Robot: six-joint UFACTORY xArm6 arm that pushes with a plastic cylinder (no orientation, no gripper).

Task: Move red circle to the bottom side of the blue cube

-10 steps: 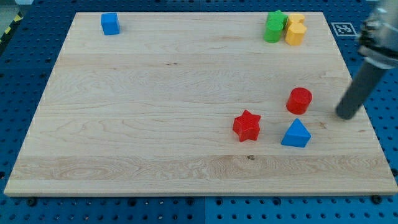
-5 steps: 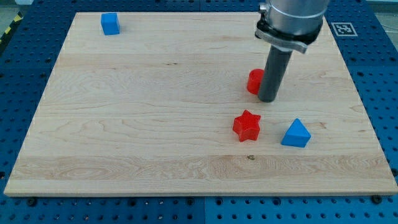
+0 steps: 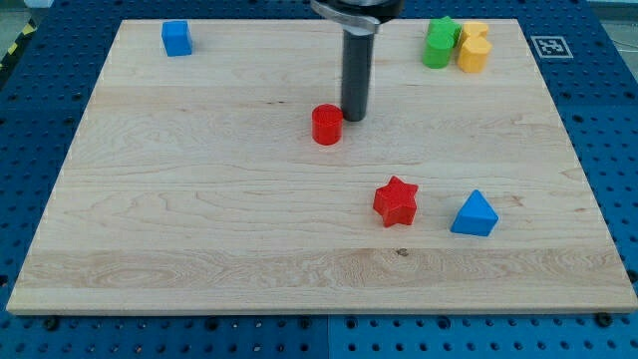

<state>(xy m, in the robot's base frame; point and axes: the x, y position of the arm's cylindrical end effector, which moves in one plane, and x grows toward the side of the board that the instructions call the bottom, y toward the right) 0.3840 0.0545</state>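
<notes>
my tip (image 3: 353, 118) is down on the board, just beside the red circle (image 3: 326, 126), on its upper-right side; touching or a hair apart, cannot tell. It's a plain dark rod, nothing to open or close, nothing pinched.

red circle: short glossy red cylinder, standing on its flat face, round top up. Round footprint, so no long axis and no heading to read. It sits near board centre, slightly toward the view's top.

blue cube (image 3: 176, 38) is far off at the top-left corner, well apart from the circle.

Others: red star (image 3: 396, 201) toward the view's lower right, blue triangle (image 3: 475, 214) just right of it. Two green blocks and two yellow blocks clustered near the top-right corner, shapes unclear. All on the wooden board (image 3: 199, 229).
</notes>
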